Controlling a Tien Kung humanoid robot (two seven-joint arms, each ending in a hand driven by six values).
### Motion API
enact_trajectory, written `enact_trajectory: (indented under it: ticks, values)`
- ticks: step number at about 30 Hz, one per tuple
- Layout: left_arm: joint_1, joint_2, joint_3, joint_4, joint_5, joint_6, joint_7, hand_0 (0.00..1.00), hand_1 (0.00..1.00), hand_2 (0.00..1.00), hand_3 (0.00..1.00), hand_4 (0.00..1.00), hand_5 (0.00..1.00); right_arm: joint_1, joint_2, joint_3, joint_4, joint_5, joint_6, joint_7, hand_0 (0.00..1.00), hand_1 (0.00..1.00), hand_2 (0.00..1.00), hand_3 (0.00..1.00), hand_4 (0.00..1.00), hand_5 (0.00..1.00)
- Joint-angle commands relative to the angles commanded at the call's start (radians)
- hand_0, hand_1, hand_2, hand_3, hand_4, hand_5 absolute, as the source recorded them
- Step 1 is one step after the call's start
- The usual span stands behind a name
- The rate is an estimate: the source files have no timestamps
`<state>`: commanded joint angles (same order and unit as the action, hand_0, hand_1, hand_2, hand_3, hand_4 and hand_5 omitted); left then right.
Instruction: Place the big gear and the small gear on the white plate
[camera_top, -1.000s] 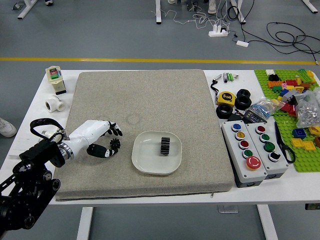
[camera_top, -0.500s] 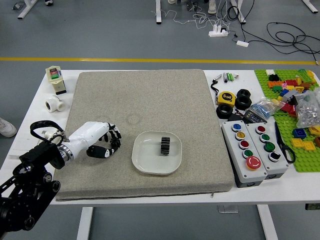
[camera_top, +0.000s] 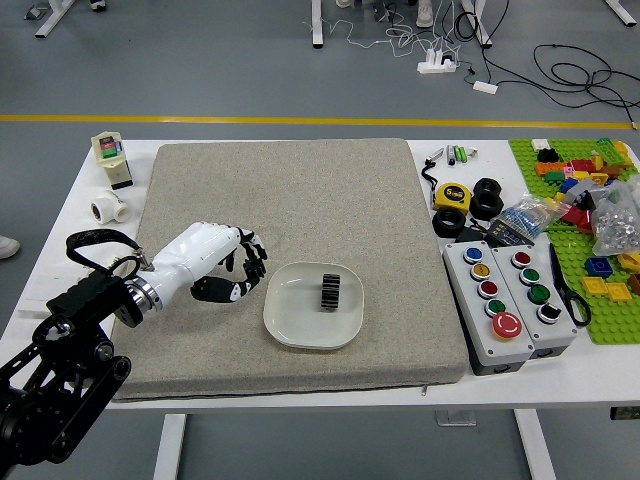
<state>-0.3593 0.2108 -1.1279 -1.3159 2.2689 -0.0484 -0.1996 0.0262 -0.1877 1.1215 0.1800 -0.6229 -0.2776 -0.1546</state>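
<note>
My left hand (camera_top: 226, 264) is just left of the white plate (camera_top: 285, 327), fingers curled in, pinching what looks like the small gear (camera_top: 249, 281), dark against my dark fingertips. The big gear (camera_top: 330, 291) sits on the plate.

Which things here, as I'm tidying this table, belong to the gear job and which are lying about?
Job:
- white rounded-square ceramic-looking plate
- larger black ribbed gear on it
- small black gear, apparently in the robot's left hand

Lying about:
- yellow-and-black tape measure
- two grey boxes with coloured buttons
- black scissors
- white tubular fitting
- green studded baseplate
</note>
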Motion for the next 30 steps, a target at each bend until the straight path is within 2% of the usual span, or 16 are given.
enact_trajectory:
  ticks: [5,11,12,17,18,23,24,27,30]
  values:
    - [-0.01,-0.002,0.082,-0.076,0.0,0.013,0.004,0.283,0.34,0.416,0.529,0.461,0.002,0.003,-0.001,-0.002,0.0,0.005,0.0,0.001,0.614,0.609,0.702,0.586,0.789,0.751]
    - [-0.014,-0.01,0.154,-0.061,0.0,0.006,0.003,0.285,0.36,0.434,0.538,0.472,0.002,0.006,-0.002,-0.004,0.0,0.007,0.0,0.003,0.613,0.609,0.702,0.586,0.789,0.751]
    - [-0.014,-0.012,0.162,-0.051,0.0,0.005,0.005,0.317,0.434,0.621,0.778,0.882,0.163,0.006,-0.002,-0.004,0.0,0.008,0.0,0.003,0.615,0.61,0.701,0.586,0.789,0.751]
    - [-0.01,-0.016,0.173,-0.017,0.0,0.009,0.007,0.317,0.434,0.621,0.778,0.882,0.163,0.008,-0.003,-0.004,0.0,0.009,0.0,0.004,0.615,0.61,0.701,0.586,0.789,0.751]
    - [-0.01,-0.015,0.172,-0.015,0.0,0.015,0.005,0.345,0.485,0.827,0.938,0.962,0.227,0.008,-0.003,-0.004,0.0,0.009,0.001,0.005,0.614,0.61,0.701,0.584,0.789,0.751]
    - [-0.013,-0.016,0.161,-0.009,0.0,0.03,-0.001,0.345,0.485,0.827,0.938,0.962,0.227,0.009,-0.004,-0.005,0.0,0.009,0.0,0.005,0.614,0.61,0.701,0.584,0.789,0.751]
    - [-0.013,-0.016,0.159,-0.01,0.0,0.031,-0.001,0.353,0.517,0.889,0.957,0.998,0.279,0.009,-0.004,-0.005,0.0,0.009,0.0,0.005,0.614,0.61,0.702,0.586,0.789,0.75]
    - [-0.012,-0.016,0.148,-0.017,0.0,0.036,-0.002,0.353,0.517,0.889,0.957,0.998,0.279,0.01,-0.004,-0.006,0.0,0.012,-0.001,0.005,0.614,0.61,0.702,0.586,0.789,0.75]
    - [-0.01,-0.018,0.124,-0.03,0.0,0.066,-0.003,0.357,0.518,0.905,0.953,0.998,0.285,0.01,-0.004,-0.006,0.0,0.012,-0.001,0.005,0.614,0.61,0.702,0.585,0.789,0.75]
